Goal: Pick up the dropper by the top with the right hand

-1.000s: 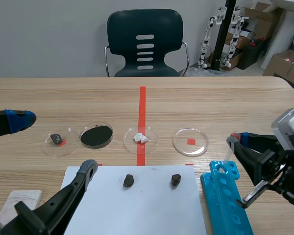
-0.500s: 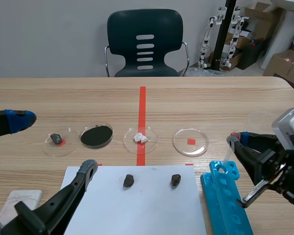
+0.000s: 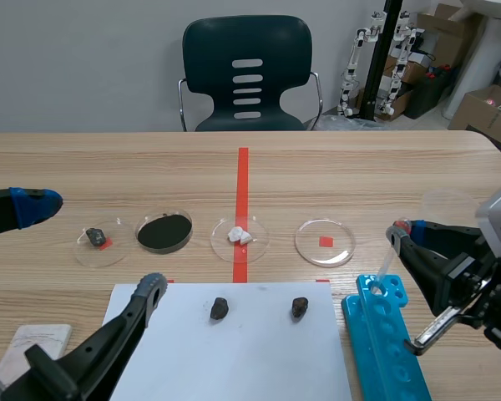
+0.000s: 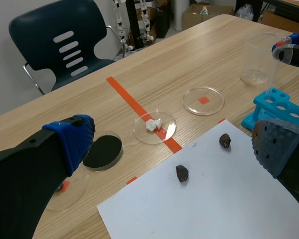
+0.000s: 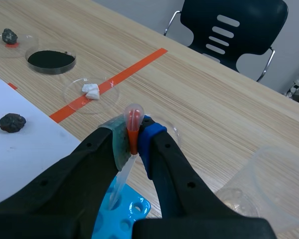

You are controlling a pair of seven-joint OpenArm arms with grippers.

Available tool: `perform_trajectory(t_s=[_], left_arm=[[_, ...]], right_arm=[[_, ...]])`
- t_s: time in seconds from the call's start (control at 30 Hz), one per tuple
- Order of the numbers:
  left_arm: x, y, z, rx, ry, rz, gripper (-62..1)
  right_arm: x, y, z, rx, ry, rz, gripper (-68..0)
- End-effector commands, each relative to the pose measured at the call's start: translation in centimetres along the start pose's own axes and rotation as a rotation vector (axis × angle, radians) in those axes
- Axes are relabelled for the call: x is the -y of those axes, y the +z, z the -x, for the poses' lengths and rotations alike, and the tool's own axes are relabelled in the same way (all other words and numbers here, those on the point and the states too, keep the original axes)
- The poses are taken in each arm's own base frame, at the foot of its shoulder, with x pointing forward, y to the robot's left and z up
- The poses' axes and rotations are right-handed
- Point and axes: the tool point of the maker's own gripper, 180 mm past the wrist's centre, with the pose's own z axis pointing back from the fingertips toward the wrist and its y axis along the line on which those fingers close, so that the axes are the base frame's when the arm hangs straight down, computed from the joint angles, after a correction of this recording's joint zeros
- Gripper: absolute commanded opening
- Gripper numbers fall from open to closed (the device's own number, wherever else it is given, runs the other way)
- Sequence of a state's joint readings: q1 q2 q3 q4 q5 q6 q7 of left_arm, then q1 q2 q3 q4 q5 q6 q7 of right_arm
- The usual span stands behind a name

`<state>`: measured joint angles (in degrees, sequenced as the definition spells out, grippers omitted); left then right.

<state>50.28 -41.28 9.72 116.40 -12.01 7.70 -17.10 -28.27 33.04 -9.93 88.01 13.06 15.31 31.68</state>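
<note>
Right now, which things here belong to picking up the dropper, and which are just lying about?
In the job: dropper, pinched at its top by the right gripper; blue rack at its tip.
Lying about: powder dish, dish of white lumps, two dark stones, white sheet, clear beaker, chair.

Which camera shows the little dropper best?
The right wrist view. There the dropper is close up, pinched near its reddish top in the right claw, its clear tube pointing down at the blue rack. The scene view shows it small and thin. In the left wrist view it shows only faintly at the right edge.
</note>
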Motion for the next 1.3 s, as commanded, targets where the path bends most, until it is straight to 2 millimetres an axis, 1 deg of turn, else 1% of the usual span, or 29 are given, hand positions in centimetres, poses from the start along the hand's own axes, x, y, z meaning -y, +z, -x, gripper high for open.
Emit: perform_trajectory(t_s=[0.0, 0.17, 0.4, 0.6, 0.77, 0.9, 1.07, 1.17, 1.27], left_arm=[[-0.1, -0.1, -0.8, 0.030, 0.005, -0.005, 1.4], [0.2, -0.1, -0.8, 0.030, 0.012, 0.010, 1.4], [0.7, -0.1, -0.8, 0.030, 0.024, 0.036, 1.4], [0.8, -0.1, -0.8, 0.030, 0.029, 0.042, 1.4], [0.8, -0.1, -0.8, 0.030, 0.029, 0.042, 1.4], [0.8, -0.1, -0.7, 0.027, 0.030, 0.045, 1.4], [0.6, 0.1, 0.3, 0.006, 0.031, 0.041, 1.4], [1.0, 0.2, 1.2, -0.009, 0.039, 0.070, 1.4], [1.4, 0.5, 1.6, 0.006, 0.054, 0.110, 1.4]], right_arm=[[0.4, -0.1, -0.9, 0.029, 0.010, 0.003, -66.9], [0.3, -0.1, -0.9, 0.033, 0.009, 0.002, -66.9], [0.0, 0.7, -2.3, 0.122, -0.001, 0.005, -66.9], [-0.1, 0.8, -2.4, 0.134, -0.004, 0.004, -66.9], [-0.5, 1.5, -3.2, 0.188, -0.010, 0.000, -66.9], [-0.7, 1.8, -3.3, 0.200, -0.016, -0.004, -66.9], [-1.0, 2.2, -3.4, 0.208, -0.023, -0.005, -66.9], [-1.2, 2.5, -3.6, 0.224, -0.030, -0.007, -66.9], [-1.4, 2.8, -3.6, 0.229, -0.037, -0.009, -66.9]])
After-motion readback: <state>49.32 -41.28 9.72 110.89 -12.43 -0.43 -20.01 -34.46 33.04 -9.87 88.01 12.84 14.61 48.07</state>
